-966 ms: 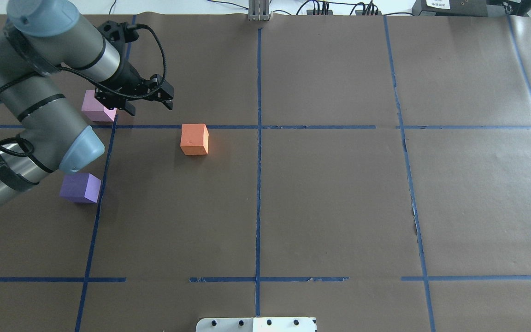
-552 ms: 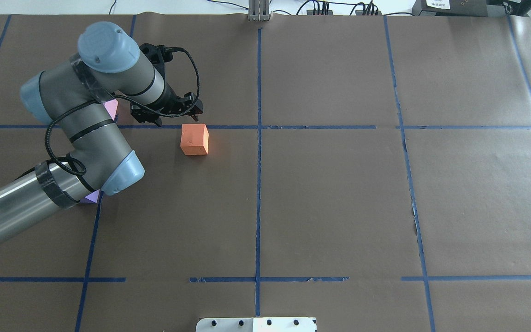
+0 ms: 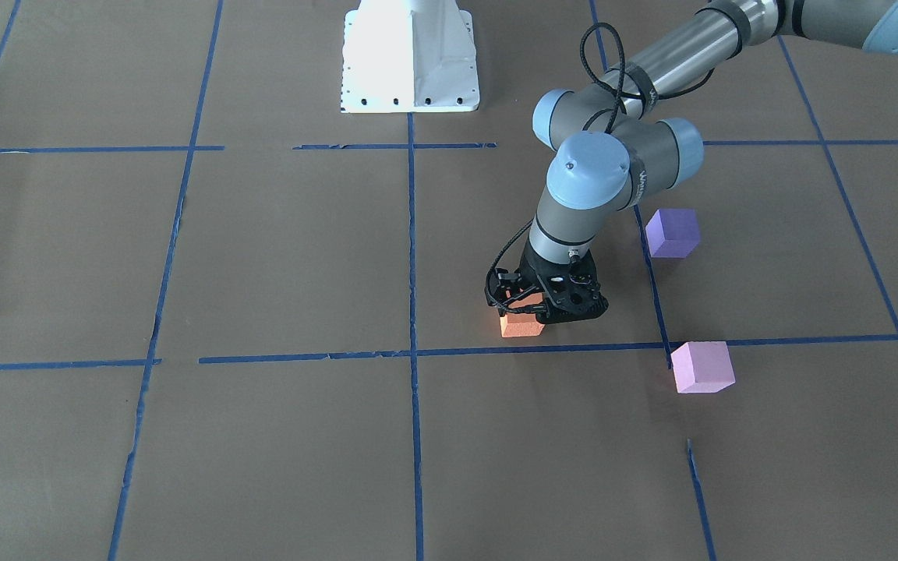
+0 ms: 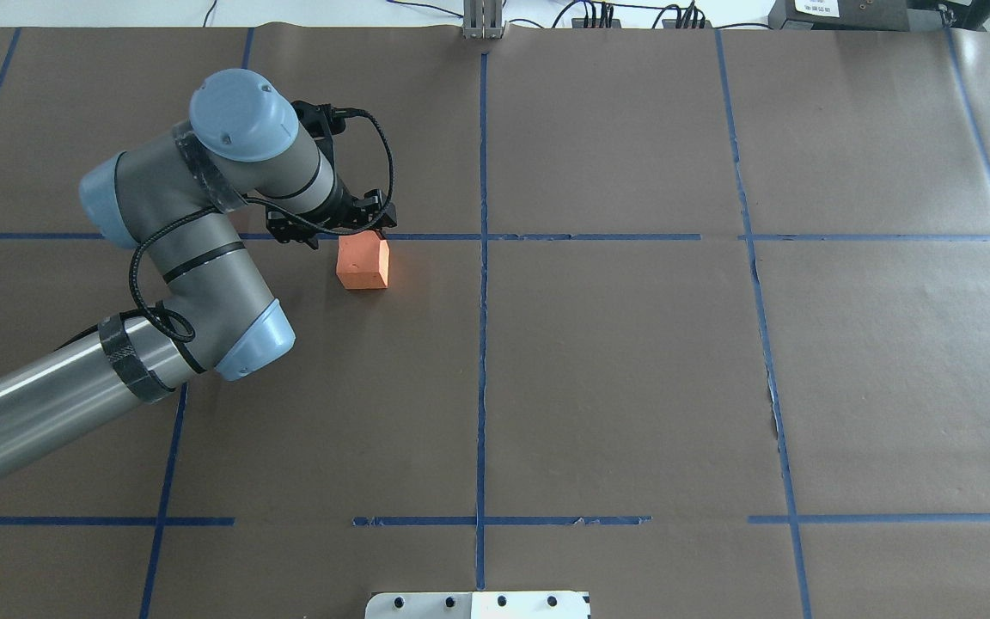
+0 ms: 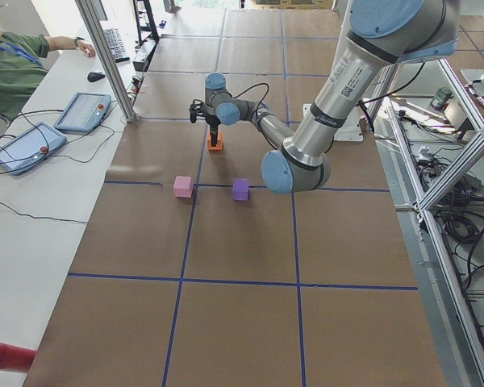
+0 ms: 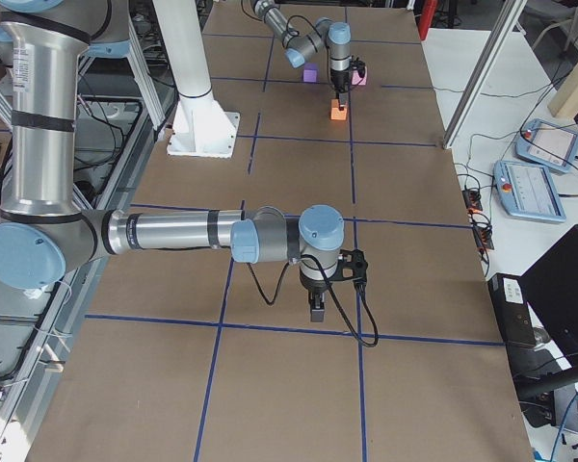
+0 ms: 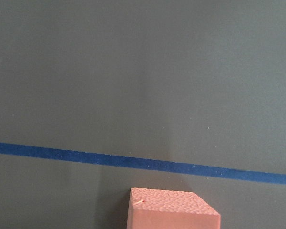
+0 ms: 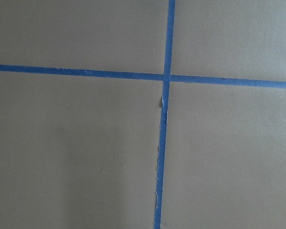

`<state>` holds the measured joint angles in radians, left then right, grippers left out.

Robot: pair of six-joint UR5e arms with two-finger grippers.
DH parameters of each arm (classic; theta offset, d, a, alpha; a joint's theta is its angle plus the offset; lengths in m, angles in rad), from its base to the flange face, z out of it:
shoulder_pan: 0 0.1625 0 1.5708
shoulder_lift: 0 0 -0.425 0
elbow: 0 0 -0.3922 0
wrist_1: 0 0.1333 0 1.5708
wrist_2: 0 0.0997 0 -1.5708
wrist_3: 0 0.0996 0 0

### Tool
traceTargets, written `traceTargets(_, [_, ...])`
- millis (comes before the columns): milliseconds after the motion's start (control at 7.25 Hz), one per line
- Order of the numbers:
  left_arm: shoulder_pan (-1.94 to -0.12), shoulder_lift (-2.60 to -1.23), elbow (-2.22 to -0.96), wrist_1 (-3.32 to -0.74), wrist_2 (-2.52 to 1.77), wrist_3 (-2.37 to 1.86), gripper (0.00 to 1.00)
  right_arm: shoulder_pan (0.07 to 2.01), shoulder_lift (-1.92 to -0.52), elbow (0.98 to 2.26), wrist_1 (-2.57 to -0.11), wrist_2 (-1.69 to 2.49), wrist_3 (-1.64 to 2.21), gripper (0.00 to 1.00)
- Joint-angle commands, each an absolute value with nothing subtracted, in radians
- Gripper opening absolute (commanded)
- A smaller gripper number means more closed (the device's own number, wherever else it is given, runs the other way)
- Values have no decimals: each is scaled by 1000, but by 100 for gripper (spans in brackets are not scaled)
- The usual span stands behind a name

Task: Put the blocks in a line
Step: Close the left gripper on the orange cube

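- Front-facing view: left tool (image 3: pixel 546 312) low over the orange block (image 3: pixel 521 326), jaws spread wide. The block is a cube with no long axis, faces square to the tape, near the tape cross (image 3: pixel 412 354) on the robot's left. Purple block (image 3: pixel 673 232) and pink block (image 3: pixel 701 366) lie nearer to that cross, well apart.
- Overhead view: only the orange block shows on the desk (image 4: pixel 632 387).
- Left side view: all three blocks show.
- Right side view: right tool (image 6: pixel 315 310) hangs over the desk; spread cannot be told.
- Arm lettering: unreadable.
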<state>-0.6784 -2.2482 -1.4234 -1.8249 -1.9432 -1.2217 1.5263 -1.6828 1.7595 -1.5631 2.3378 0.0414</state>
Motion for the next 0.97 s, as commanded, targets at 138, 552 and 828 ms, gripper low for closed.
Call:
traceTargets(138, [-658, -2261, -1404, -1829, -1947, -1215, 24, 1526, -1683, 1759, -1563, 2338, 41, 100])
traceTargets(552, [-748, -2240, -1431, -1818, -2076, -1124, 1, 1526, -1683, 1759, -1563, 2338, 41, 100])
traceTargets(828, [-858, -2029, -1608, -1813, -2130, -909, 2, 1526, -1683, 1759, -1563, 2338, 41, 100])
